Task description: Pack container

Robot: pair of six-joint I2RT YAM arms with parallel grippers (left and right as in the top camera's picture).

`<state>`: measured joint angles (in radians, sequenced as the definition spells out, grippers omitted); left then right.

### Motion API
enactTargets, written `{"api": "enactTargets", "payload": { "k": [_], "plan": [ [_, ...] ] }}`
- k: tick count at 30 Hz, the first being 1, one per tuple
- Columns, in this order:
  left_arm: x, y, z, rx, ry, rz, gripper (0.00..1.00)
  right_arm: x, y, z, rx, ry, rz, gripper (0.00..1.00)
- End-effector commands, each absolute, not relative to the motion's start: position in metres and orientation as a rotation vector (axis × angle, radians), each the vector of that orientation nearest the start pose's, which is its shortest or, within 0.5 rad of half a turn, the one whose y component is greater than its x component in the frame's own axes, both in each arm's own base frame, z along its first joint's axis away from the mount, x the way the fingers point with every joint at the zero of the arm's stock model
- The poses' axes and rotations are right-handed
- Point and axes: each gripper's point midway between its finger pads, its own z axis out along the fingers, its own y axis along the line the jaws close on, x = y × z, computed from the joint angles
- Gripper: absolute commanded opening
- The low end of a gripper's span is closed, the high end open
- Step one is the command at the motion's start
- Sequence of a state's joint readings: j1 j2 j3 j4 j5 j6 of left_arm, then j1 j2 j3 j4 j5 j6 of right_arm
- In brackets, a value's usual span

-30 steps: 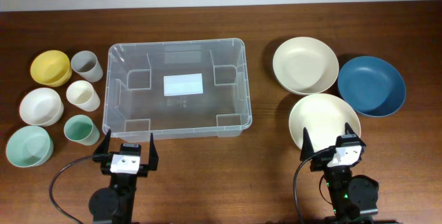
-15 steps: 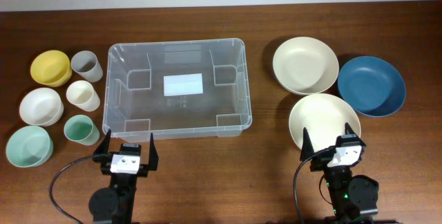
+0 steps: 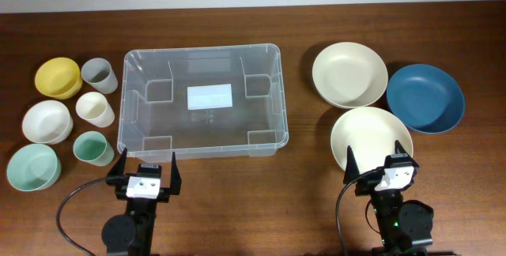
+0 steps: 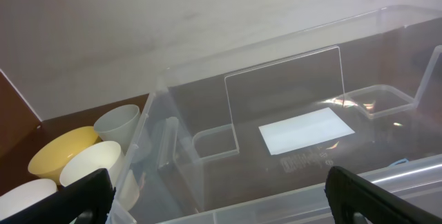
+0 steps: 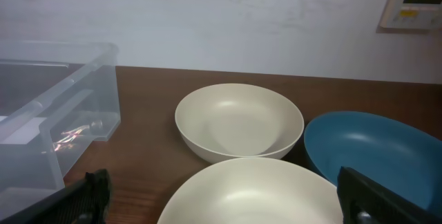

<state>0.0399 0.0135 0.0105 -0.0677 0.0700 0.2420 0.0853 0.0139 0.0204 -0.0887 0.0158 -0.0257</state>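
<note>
Container (image 3: 202, 49) sat mid-table, empty, 3 bowls (image 3: 349, 74) to its right. Left gripper (image 3: 147, 161) and right gripper (image 3: 378, 155) both gaped wide, holding nothing, at near edge. It looked light, stiff, slick; rim seemed the place to pinch.

Clear rectangular container (image 3: 201, 101), upright, lidless, white label on floor, mid-table.

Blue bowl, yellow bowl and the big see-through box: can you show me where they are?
blue bowl (image 3: 424, 98): overhead view, middle of its inside.
yellow bowl (image 3: 58, 77): overhead view, middle of its inside.
container (image 3: 207, 127): overhead view, bare floor just below its white label.
</note>
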Motion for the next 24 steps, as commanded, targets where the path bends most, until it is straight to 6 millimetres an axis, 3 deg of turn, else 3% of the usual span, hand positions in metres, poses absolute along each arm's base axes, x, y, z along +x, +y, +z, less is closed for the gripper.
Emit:
{"api": "enactTargets", "payload": {
  "k": [1,10,14,18,21,24],
  "plan": [
    [0.246,0.0,0.158,0.205,1.633,0.162,1.0,0.245,0.022,0.156,-0.091,1.651,0.05,0.99],
    [0.246,0.0,0.158,0.205,1.633,0.162,1.0,0.245,0.023,0.156,-0.042,1.652,0.107,0.99],
    [0.246,0.0,0.158,0.205,1.633,0.162,1.0,0.242,0.039,0.167,-0.096,1.621,0.198,0.99],
    [0.246,0.0,0.158,0.205,1.633,0.162,1.0,0.235,0.041,0.206,-0.111,1.559,0.21,0.99],
    [0.246,0.0,0.158,0.205,1.633,0.162,1.0,0.226,0.016,0.255,-0.004,1.538,0.101,0.99],
    [0.246,0.0,0.158,0.205,1.633,0.162,1.0,0.218,-0.005,0.264,0.129,1.66,0.036,0.99]
  ]
}}
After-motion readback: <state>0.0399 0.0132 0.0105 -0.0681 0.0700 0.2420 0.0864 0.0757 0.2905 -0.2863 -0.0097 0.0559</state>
